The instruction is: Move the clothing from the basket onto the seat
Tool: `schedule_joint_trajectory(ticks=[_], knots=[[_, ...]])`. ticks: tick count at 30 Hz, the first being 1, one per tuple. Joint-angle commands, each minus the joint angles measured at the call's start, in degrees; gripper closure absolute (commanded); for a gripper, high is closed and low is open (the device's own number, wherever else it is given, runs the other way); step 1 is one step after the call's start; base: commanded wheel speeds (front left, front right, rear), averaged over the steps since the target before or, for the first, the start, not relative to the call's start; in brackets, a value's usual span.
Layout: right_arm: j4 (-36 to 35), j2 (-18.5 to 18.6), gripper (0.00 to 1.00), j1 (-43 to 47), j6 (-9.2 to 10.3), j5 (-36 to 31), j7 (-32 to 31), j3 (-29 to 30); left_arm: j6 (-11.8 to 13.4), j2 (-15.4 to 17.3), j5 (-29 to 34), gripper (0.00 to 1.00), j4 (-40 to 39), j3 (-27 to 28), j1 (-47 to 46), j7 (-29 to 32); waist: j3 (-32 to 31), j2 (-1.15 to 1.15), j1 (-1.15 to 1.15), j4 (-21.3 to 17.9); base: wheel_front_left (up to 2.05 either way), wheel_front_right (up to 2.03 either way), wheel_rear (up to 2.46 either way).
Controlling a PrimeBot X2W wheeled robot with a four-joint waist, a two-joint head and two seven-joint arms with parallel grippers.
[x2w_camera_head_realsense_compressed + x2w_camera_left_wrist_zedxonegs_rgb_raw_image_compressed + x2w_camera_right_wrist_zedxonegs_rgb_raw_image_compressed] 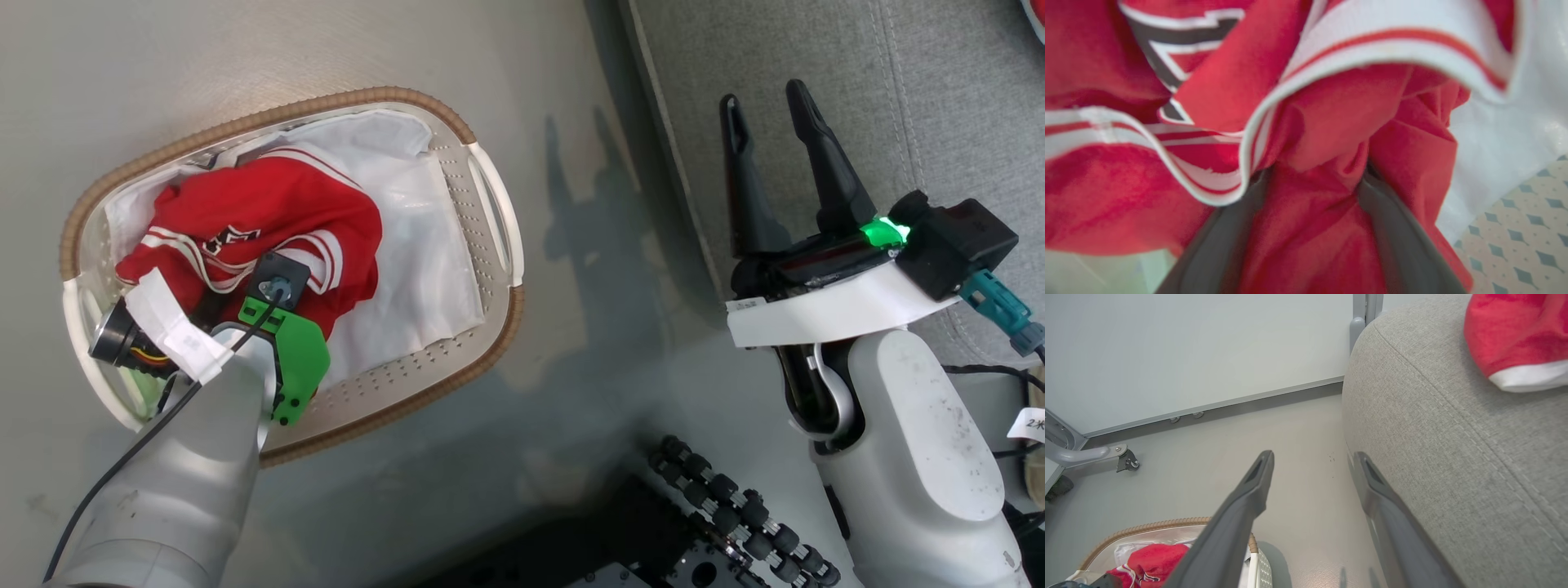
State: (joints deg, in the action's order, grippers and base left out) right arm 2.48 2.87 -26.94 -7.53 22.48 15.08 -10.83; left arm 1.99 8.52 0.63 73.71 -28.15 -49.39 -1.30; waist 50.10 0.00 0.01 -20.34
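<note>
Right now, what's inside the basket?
Inside the basket lies a red garment with white stripes on a white liner, the left gripper dug into it. Anything beneath the garment is covered.

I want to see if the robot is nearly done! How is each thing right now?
Garment in basket: crumpled, not out yet.
Garment on seat: lying on the grey seat.
Basket: upright on the floor, one garment inside.
Liner: rumpled, inside the basket.
Left gripper: open, fingers pushed into the red cloth.
Right gripper: open, empty.
</note>
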Motion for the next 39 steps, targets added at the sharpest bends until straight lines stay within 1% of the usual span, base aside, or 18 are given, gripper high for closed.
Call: schedule_joint_trajectory(ticks=[1,2,5,10,16,22,27,30,33,39], knots=[[-0.17,0.13,0.00,-0.72,0.07,0.46,0.13,-0.13,-0.22,1.06,-0.26,0.96,0.17,-0.20,-1.06,0.56,0.15,0.00,-0.01,-0.30,0.00,0.00,0.00],[-0.12,0.13,0.00,-0.72,0.08,0.60,0.13,-0.15,-0.30,1.07,-0.38,1.00,0.18,-0.27,-1.09,0.76,0.12,0.00,-0.01,-0.33,0.00,0.00,0.00],[0.19,0.13,0.00,-0.74,0.08,0.75,0.13,0.15,-0.86,0.76,-0.71,1.00,0.20,-0.50,-1.02,-0.11,-0.35,0.00,-0.01,-0.23,0.00,0.00,0.00],[1.36,0.13,0.00,-0.11,0.08,0.82,0.13,0.67,-1.84,-1.28,-2.30,1.00,0.10,-0.21,-0.16,-3.50,-2.62,0.00,-0.01,0.37,0.00,0.00,0.00],[3.67,0.15,0.00,1.17,0.08,0.06,0.13,0.92,-3.63,-3.69,-3.76,1.00,0.11,-0.51,2.79,-7.29,-8.33,0.00,-0.01,1.87,0.00,0.00,0.00],[6.08,0.18,0.00,3.11,0.08,-1.31,0.13,1.51,-5.70,-5.16,-5.49,1.00,-0.34,-1.07,6.11,-11.40,-14.78,0.00,-0.01,4.23,0.00,0.00,0.00],[7.91,0.18,0.00,4.92,0.08,-2.81,0.13,2.02,-6.70,-5.46,-7.47,1.00,-2.26,-1.23,9.27,-13.36,-20.14,0.00,-0.01,6.59,0.00,0.00,0.00],[8.97,0.17,0.00,6.38,0.08,-3.67,0.13,2.46,-7.66,-5.61,-9.87,1.00,-5.79,-1.85,11.64,-13.85,-23.52,0.00,-0.01,8.16,0.00,0.00,0.00],[9.85,0.19,0.00,7.98,0.08,-4.47,0.13,2.90,-8.00,-5.62,-12.62,1.00,-10.86,-2.81,14.28,-13.92,-26.37,0.00,-0.01,9.60,0.00,0.00,0.00],[11.42,0.19,0.00,11.42,0.08,-5.72,0.13,4.00,-7.01,-5.58,-17.81,1.00,-21.15,-4.32,19.51,-13.91,-31.91,0.00,-0.01,12.20,0.00,0.00,0.00]])
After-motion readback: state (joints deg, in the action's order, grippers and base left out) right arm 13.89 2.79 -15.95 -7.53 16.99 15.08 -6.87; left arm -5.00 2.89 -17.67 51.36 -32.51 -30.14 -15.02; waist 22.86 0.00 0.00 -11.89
